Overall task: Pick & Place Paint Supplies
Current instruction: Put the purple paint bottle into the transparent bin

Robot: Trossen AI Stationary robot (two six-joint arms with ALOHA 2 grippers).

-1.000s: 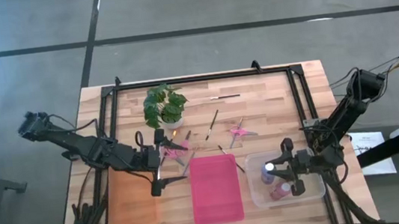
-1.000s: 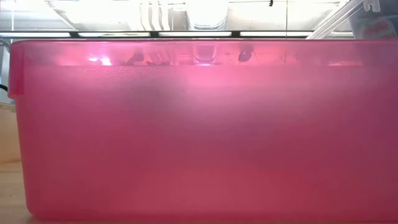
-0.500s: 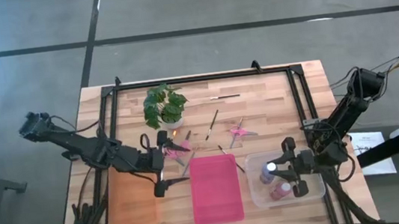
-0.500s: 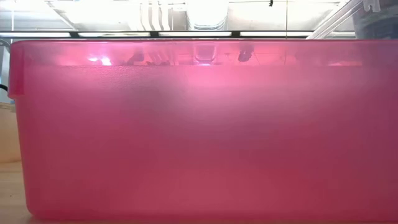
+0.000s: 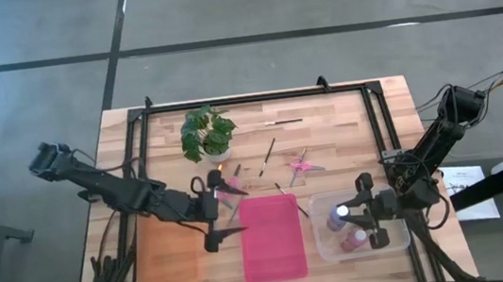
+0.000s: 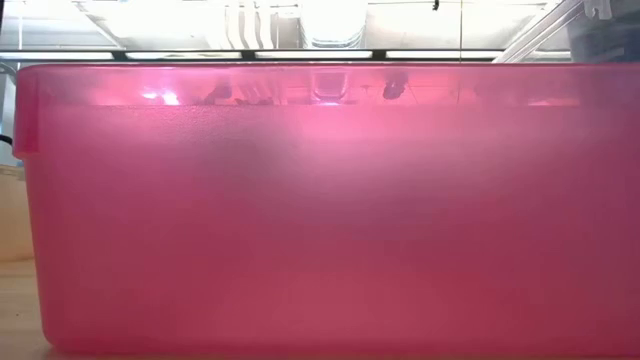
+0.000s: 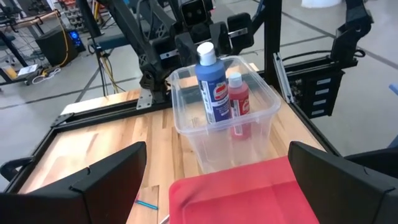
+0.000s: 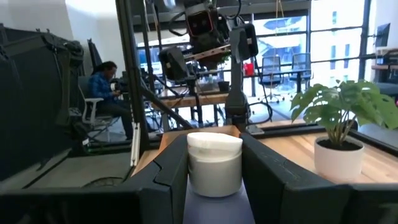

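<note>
High view: right gripper (image 5: 340,213) grips blue bottle (image 7: 210,83), apparently inside clear bin (image 5: 328,246).

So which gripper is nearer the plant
Left. The left gripper hangs open just in front of the plant, by the pink tray. The right gripper is far across, holding the blue bottle.

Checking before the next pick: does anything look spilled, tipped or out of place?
Nothing stands out. The red bottle stands upright in the clear bin, the blue one is held up by the right gripper; brushes and scissors lie loose on the table.
</note>
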